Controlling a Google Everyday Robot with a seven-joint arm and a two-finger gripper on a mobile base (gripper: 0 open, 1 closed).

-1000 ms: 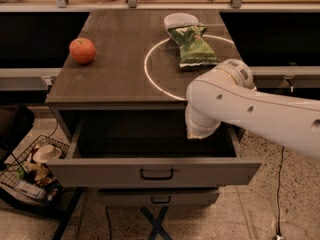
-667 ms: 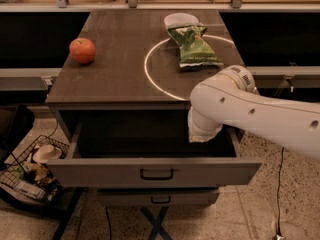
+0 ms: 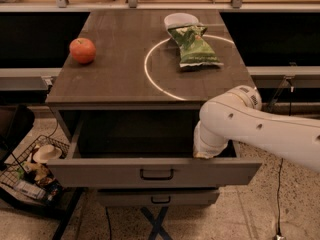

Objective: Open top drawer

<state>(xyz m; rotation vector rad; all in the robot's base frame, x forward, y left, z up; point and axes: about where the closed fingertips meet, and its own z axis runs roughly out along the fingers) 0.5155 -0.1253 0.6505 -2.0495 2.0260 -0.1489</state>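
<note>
Top drawer (image 3: 100, 173) stands wide open beneath the tabletop (image 3: 115, 79), its front well forward of the table edge.

The white arm (image 3: 265, 131) enters from the right, cut off by the frame, and bends down into the drawer's right front corner. The gripper (image 3: 203, 154) sits just behind the front panel, shut, though any hold cannot be told. The drawer is a deep grey box, dark inside, with a small black loop handle (image 3: 156, 174) at centre.

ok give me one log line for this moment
top drawer: open | gripper: inside drawer, right side, behind front | tabletop: apple, chip bag, bowl
</note>
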